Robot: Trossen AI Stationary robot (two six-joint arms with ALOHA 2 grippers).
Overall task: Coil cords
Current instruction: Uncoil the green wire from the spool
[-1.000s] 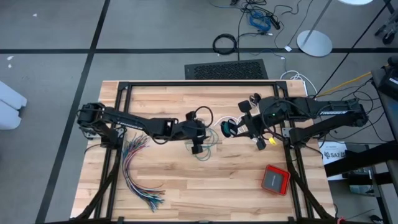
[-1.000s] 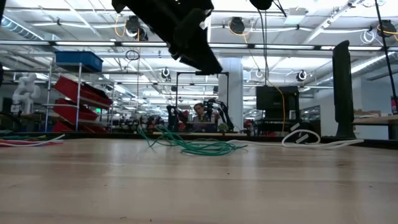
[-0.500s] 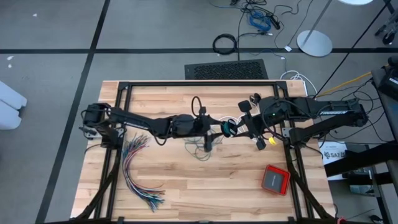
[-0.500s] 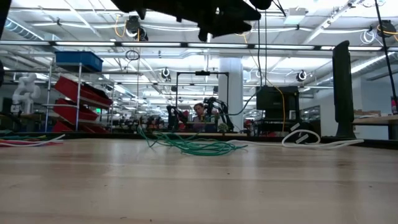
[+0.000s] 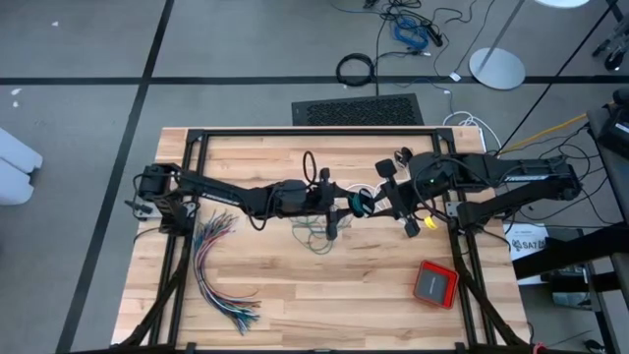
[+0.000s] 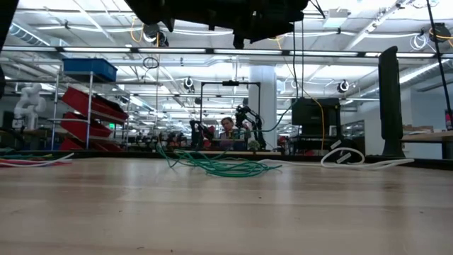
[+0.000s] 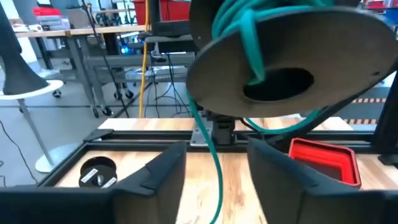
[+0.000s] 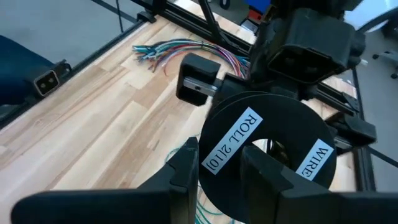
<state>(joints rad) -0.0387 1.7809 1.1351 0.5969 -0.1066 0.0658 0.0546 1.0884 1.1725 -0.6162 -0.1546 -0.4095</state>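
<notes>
From above, your two arms meet at the table's middle and hide most of what lies between them. The left gripper [image 5: 334, 208] reaches toward 3 o'clock, the right gripper [image 5: 378, 204] toward 9 o'clock, with a black spool [image 5: 361, 203] between them. The teal-green cord [image 5: 316, 236] lies loose on the wooden table [image 5: 295, 295] just below the left gripper; the black cord cannot be made out here. The fan of coloured wires [image 5: 218, 270] sits at 8 o'clock, the red box [image 5: 434, 283] at 4 o'clock. A second ago the left arm was farther back toward 9 o'clock; it has since stretched to the spool.

At table height, the left gripper's fingers just show at the top edge; the right gripper is out of sight. The teal-green cord [image 6: 219, 167] sprawls on the far part of the table, a white cord [image 6: 347, 159] to its right.

In your left wrist view the fingers [image 7: 158, 177] stand apart, holding nothing, with the spool [image 7: 292, 59] close ahead and teal-green cord [image 7: 214, 155] wound on it, one strand hanging down.

In your right wrist view the fingers [image 8: 186, 165] are closed on the spool's [image 8: 267, 152] rim; the left arm faces it.
</notes>
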